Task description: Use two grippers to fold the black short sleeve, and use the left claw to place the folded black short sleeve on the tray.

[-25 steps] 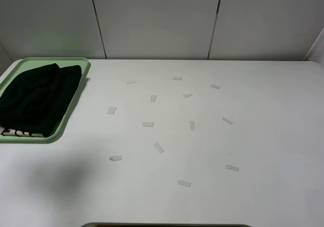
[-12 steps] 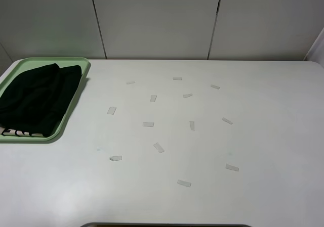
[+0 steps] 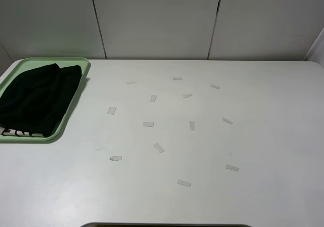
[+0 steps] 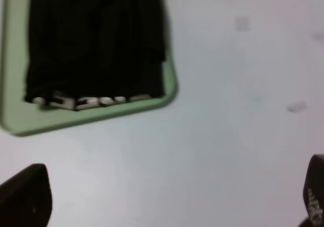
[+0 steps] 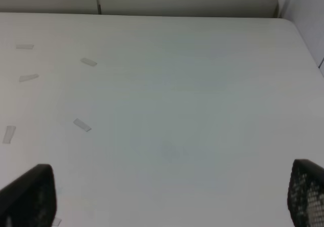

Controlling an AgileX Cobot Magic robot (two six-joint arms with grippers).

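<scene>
The black short sleeve (image 3: 38,98) lies folded in the pale green tray (image 3: 76,93) at the table's far left; a strip of pale lettering shows at its near edge. The left wrist view also shows the shirt (image 4: 96,40) in the tray (image 4: 91,115), well ahead of the left claw (image 4: 169,199), whose fingertips (image 4: 25,196) stand wide apart with nothing between them. My right gripper (image 5: 172,196) is open too, over bare white table. Neither arm appears in the exterior high view.
Several small pale tape strips (image 3: 148,124) are scattered over the middle of the white table (image 3: 253,136). Grey wall panels close off the back. A dark edge shows at the bottom of the exterior high view.
A faint shadow on the table near the tray's front has faded away. The shirt and tray have not moved.
</scene>
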